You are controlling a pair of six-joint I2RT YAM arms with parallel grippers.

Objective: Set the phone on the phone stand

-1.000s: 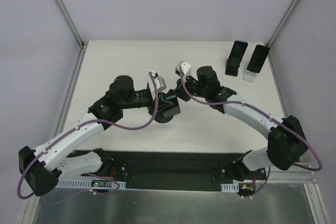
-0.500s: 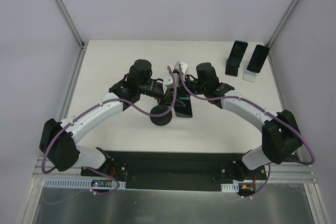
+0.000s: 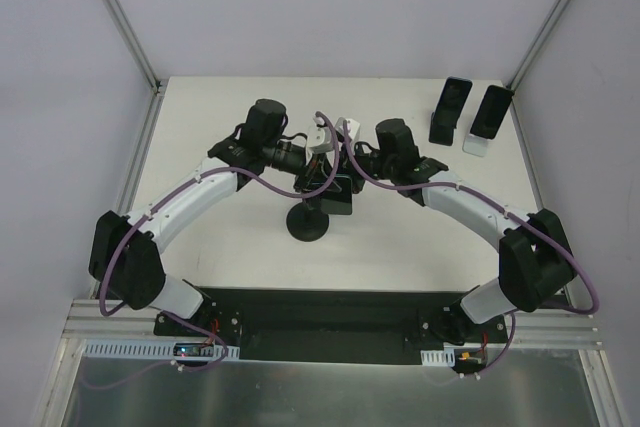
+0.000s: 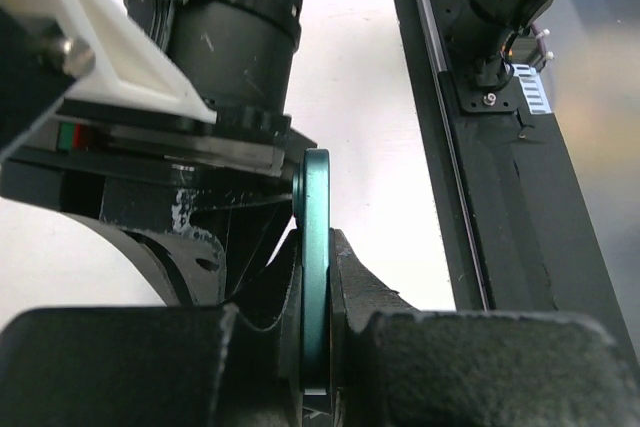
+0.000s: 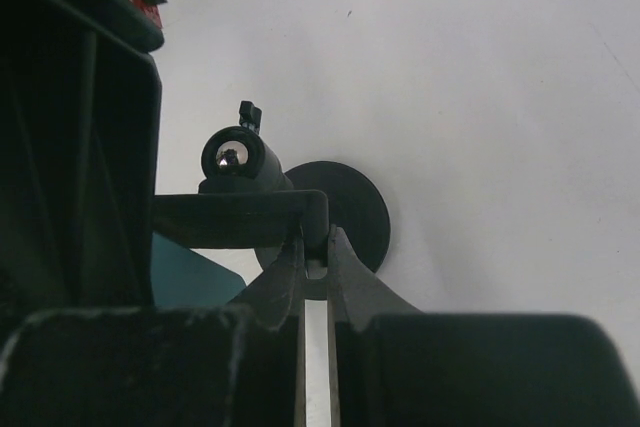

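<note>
Left wrist: hand (image 4: 315, 282) tight on phone (image 4: 316, 202)

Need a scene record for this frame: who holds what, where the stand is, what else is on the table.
left gripper: jaws shut on phone, gripped across its thin edge
right gripper: jaws shut on phone stand, at its upper plate
stand base: round, black, mid-table
phone seated: cannot tell
far right corner: second phone on black stand; third phone on white stand
</note>
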